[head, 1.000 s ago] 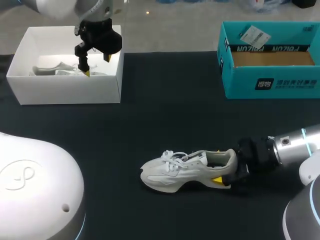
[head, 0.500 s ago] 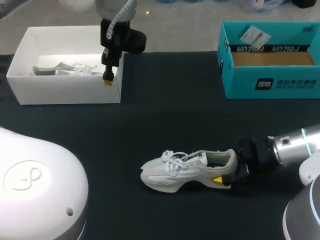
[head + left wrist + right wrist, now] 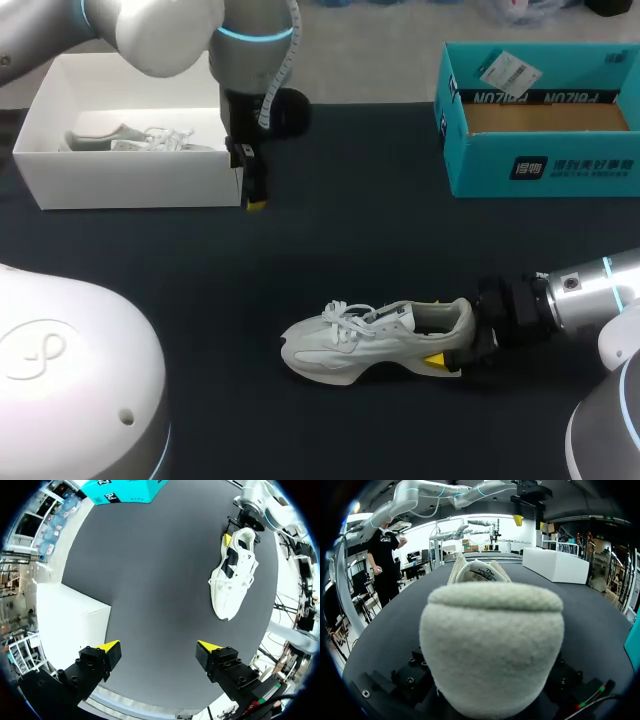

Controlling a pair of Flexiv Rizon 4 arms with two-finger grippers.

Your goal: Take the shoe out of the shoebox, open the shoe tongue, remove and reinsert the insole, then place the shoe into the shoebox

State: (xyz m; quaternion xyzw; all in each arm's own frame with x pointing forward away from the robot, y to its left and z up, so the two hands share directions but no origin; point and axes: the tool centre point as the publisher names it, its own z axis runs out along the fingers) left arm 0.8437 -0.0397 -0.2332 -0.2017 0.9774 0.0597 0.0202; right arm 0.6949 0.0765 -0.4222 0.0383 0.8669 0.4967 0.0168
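Swung out past the white box (image 3: 130,180) with left gripper (image 3: 255,192) wide open and empty, well apart from the shoe (image 3: 370,340) lying toe-left across the table (image 3: 350,230), heel at right gripper (image 3: 452,345), hold there too hidden to tell.

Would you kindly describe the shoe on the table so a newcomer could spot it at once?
On the black table, near its front and right of middle, a white lace-up sneaker stands on its sole, toe pointing left. Unlike the other white shoe, inside the white box at far left, it has the right gripper on its heel.
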